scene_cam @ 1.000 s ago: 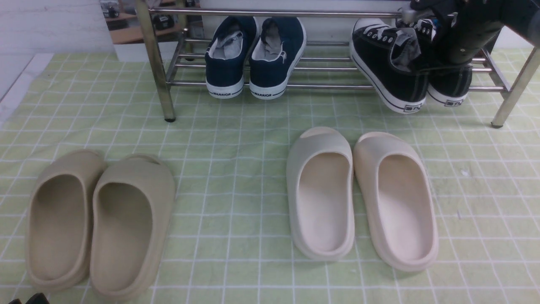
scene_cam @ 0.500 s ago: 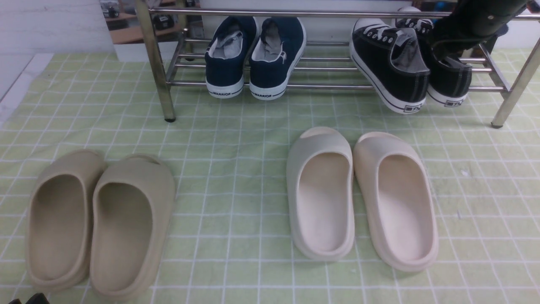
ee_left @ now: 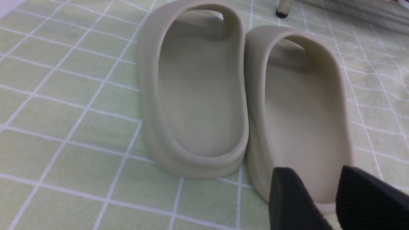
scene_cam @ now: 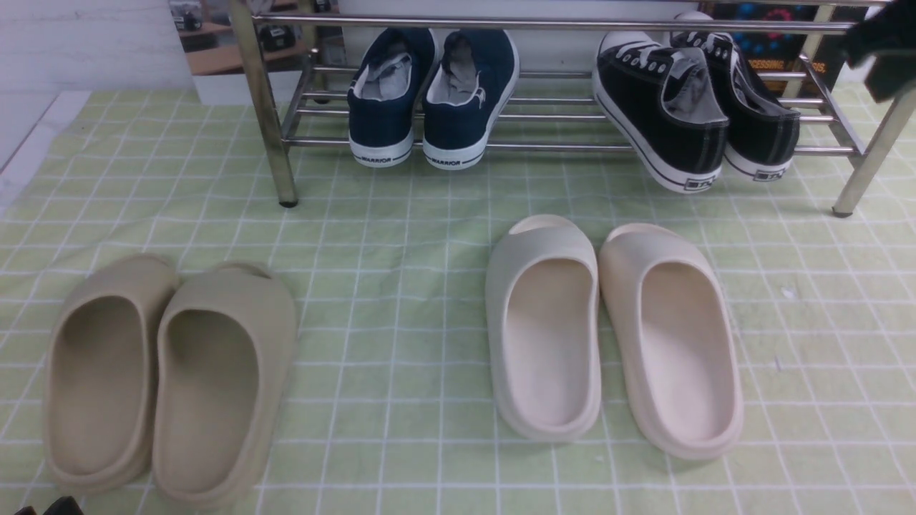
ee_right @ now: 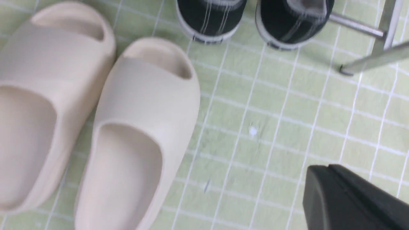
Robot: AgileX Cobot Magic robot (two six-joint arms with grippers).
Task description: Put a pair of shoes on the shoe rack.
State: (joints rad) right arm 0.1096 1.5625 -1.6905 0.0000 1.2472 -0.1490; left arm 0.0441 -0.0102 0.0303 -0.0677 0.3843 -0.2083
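Observation:
The two black sneakers stand side by side on the right end of the chrome shoe rack [scene_cam: 544, 146], toes to the back. The left sneaker [scene_cam: 658, 107] is tilted, its heel hanging over the front bar. The right sneaker [scene_cam: 758, 114] sits beside it. Both heels show in the right wrist view [ee_right: 211, 19], [ee_right: 294, 22]. My right gripper [ee_right: 329, 174] is shut and empty, above the mat in front of the rack's right leg [ee_right: 383, 28]. Its arm [scene_cam: 884, 50] is a dark blur at the right edge. My left gripper [ee_left: 322, 191] is open and empty, just in front of the beige slides.
Navy WARRIOR sneakers [scene_cam: 433, 93] stand on the rack's left half. A pair of beige slides [scene_cam: 172, 372] lies at front left and a pair of cream slides [scene_cam: 615, 329] at front centre-right, on the green checked mat [scene_cam: 401, 286].
My right arm has let go of the right black sneaker and pulled up and to the right, away from the rack. Both sneakers stay on the rack. The left arm has not moved.

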